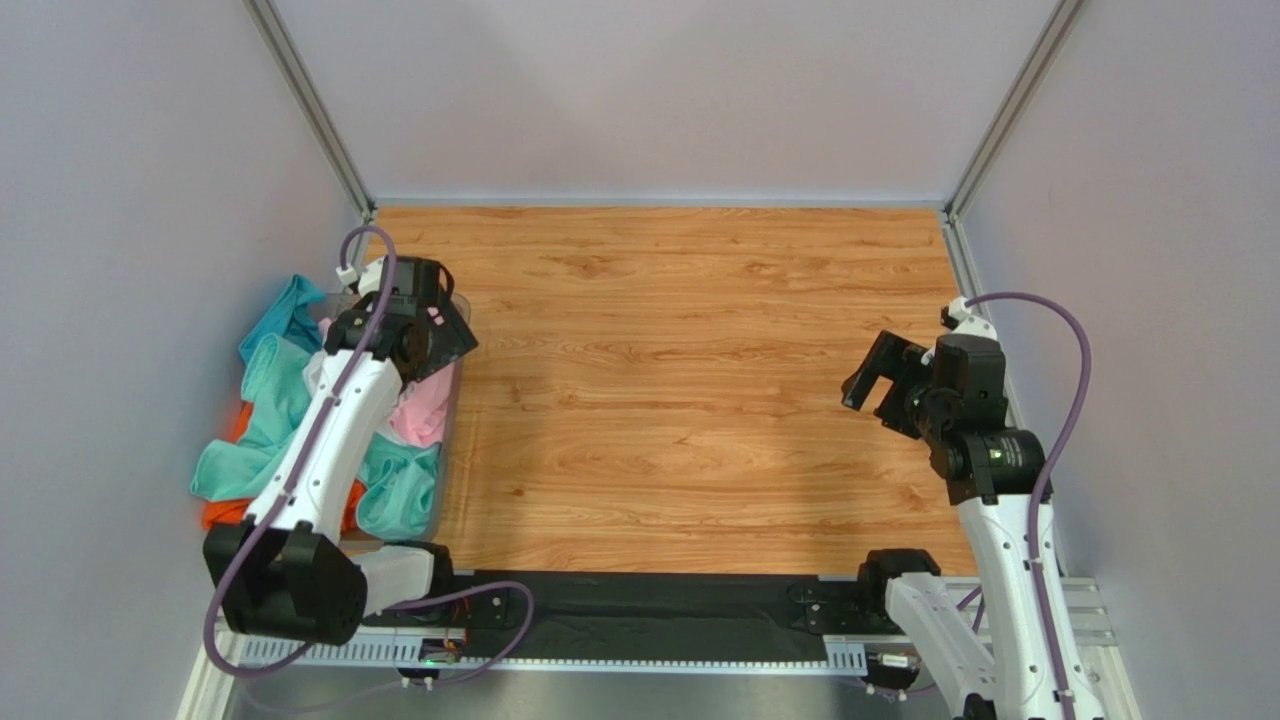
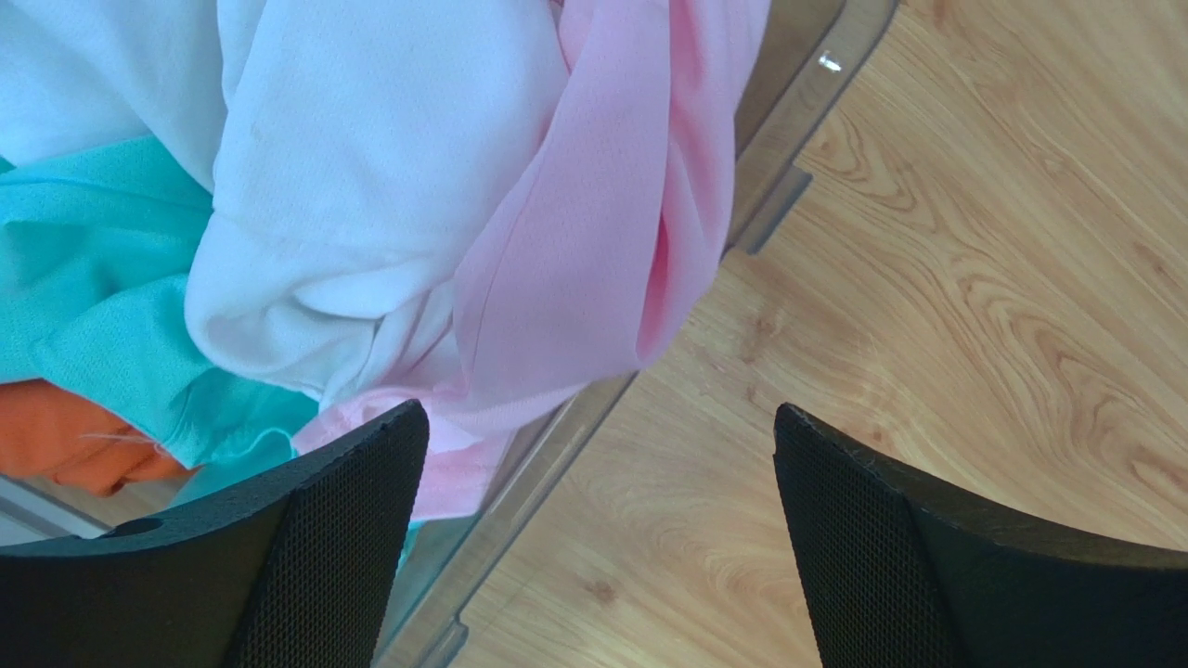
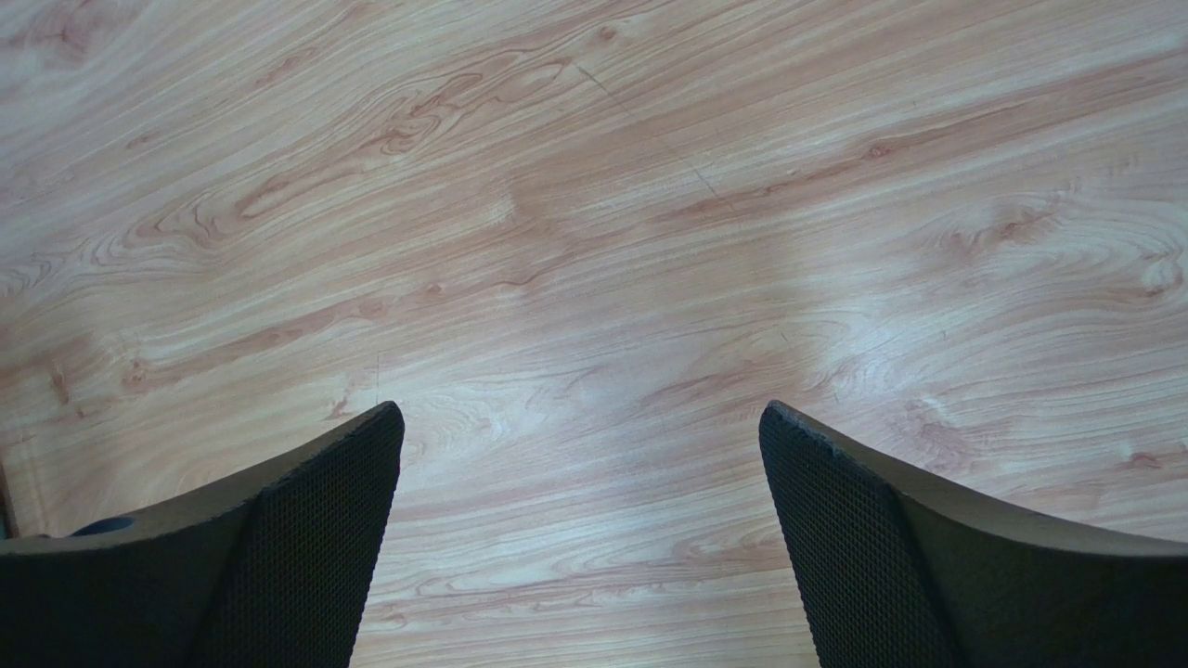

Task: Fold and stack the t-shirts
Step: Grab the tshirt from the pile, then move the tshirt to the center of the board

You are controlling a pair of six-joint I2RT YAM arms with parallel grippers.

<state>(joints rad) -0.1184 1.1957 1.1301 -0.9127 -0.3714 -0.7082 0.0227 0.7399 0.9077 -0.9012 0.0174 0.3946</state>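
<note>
**tee_folder:** Where's the pink t-shirt (image 2: 614, 209) to be found here? And is anything being gripped by the left gripper (image 2: 597, 418)?

**armwatcher:** Nope, nothing's gripped. In the left wrist view its two fingers (image 2: 321, 557) are seen spread wide apart, with bare table (image 2: 976, 279) and the edge of the clear bin (image 2: 802, 98) showing in the gap. The pink t-shirt is bunched up in that bin at the table's left edge, on the side nearest the bare wood. It's pressed right against the white t-shirt (image 2: 363, 153). The teal t-shirt (image 2: 98, 265) is tucked beside that, and a bit of the orange t-shirt (image 2: 70, 432) is seen lower down. From the top camera the gripper is seen hanging over the pink end of the pile. Whether cloth is being touched can't be told.

**tee_folder:** And the right gripper (image 3: 579, 411)?

**armwatcher:** That one's held well apart from the shirts, over at the right side of the table. Its fingers are spread just as wide, nothing is held, and only wood grain is seen between them. In the top view teal cloth is also seen spilling over the bin's left side, with orange showing underneath.
</note>
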